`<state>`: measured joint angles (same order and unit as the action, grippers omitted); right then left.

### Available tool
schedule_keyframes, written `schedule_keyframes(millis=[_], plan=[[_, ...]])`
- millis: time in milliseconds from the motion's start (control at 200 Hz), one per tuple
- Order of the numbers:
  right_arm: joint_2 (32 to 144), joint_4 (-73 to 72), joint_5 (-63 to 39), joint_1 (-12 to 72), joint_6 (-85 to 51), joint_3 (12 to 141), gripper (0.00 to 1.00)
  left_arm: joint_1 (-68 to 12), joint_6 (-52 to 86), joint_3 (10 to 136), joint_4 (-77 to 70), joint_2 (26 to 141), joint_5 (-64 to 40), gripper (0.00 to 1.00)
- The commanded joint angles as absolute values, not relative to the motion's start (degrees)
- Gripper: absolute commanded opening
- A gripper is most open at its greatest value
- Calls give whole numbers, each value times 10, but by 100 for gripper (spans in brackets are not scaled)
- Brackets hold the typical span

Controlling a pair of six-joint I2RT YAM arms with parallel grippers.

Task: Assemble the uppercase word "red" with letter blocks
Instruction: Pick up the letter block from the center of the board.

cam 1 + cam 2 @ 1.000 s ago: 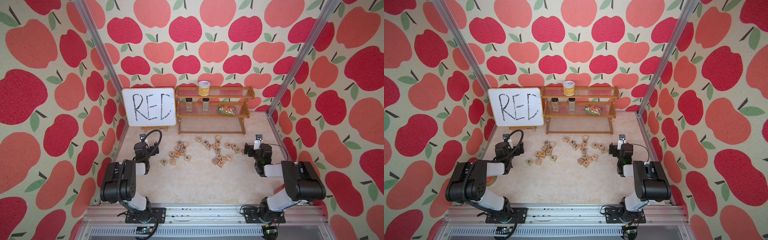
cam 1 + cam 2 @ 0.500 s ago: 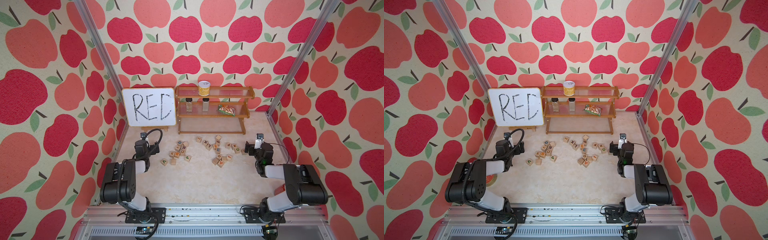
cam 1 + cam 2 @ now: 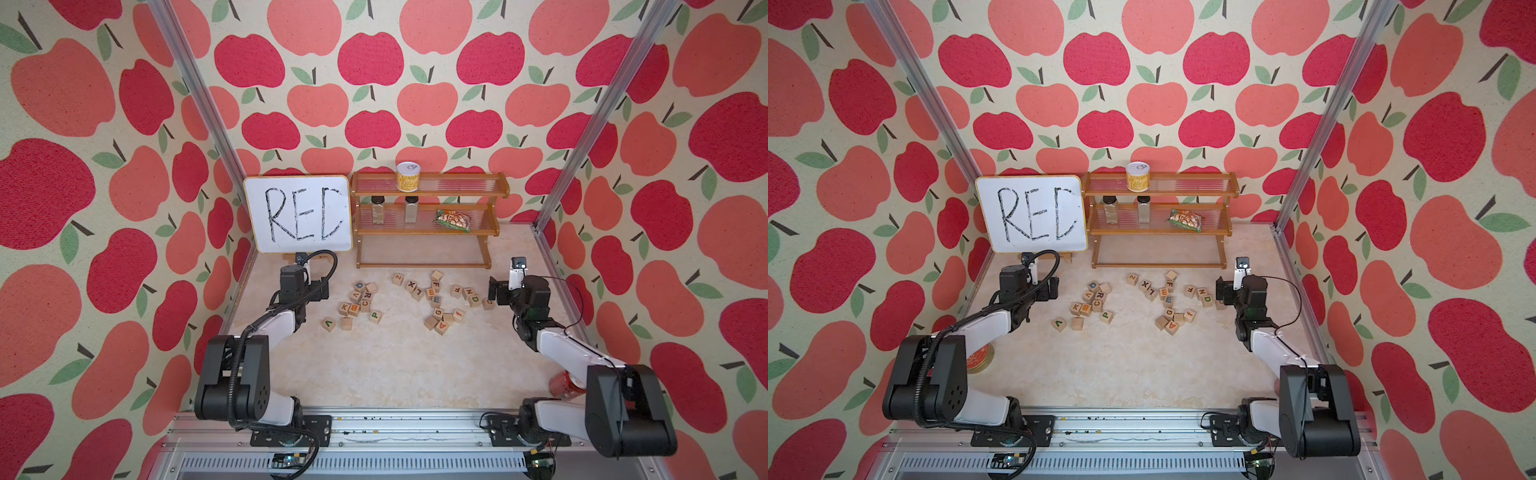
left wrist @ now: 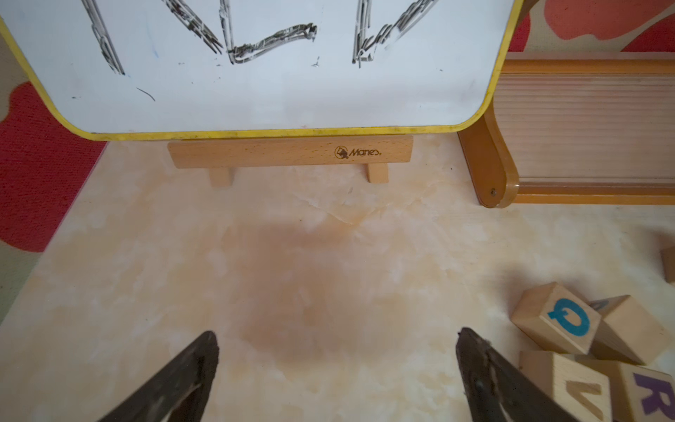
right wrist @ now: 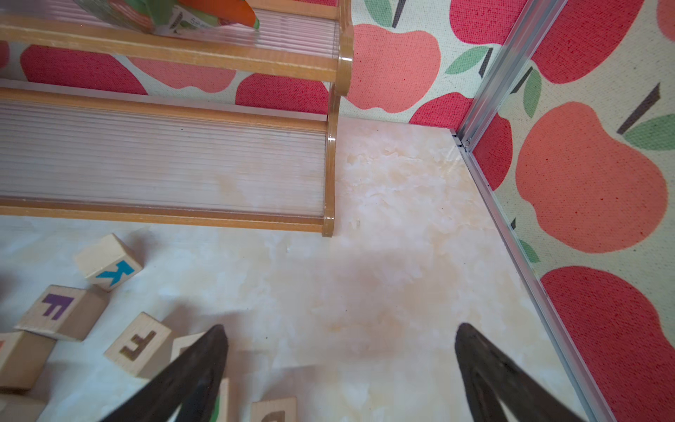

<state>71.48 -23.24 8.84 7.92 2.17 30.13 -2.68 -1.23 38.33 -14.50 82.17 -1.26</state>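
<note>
**Top views.** In both top views the three letter blocks lie unassembled among other lettered cubes scattered over the rear half of the tabletop (image 3: 395, 374). The R block (image 3: 367, 295) sits in the cluster nearer the left edge. The E block (image 3: 436, 300) and the D block (image 3: 474, 299) sit in the cluster nearer the right edge, well apart from the R block. The left gripper (image 3: 322, 289) hangs toward the rear left corner, just beside the left cluster. The right gripper (image 3: 493, 291) stands by the right edge, near the D block.

**Left wrist view.** The left gripper (image 4: 336, 332) is spread wide and empty over bare tabletop. The white board (image 4: 255, 91) stands ahead of it. The R block (image 4: 653, 398) lies just outside one finger, against a V cube (image 4: 580, 394) and near a Q cube (image 4: 559, 321).

**Right wrist view.** The right gripper (image 5: 339, 326) is likewise spread wide and holds nothing. A wooden rack (image 5: 164, 215) stands ahead. A K cube (image 5: 109, 266) lies off to one side. The E block and D block cannot be made out here.
</note>
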Motion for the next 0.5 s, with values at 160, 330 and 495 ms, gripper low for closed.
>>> schedule_keyframes(millis=[160,330,495], plan=[[669,-30,97,148,1,384,99,-94,-5,406,-50,764,7,99],[673,68,111,194,-27,441,99,-134,35,414,2,734,14,99],[689,140,131,250,-41,490,99,-180,71,417,57,703,47,99]])
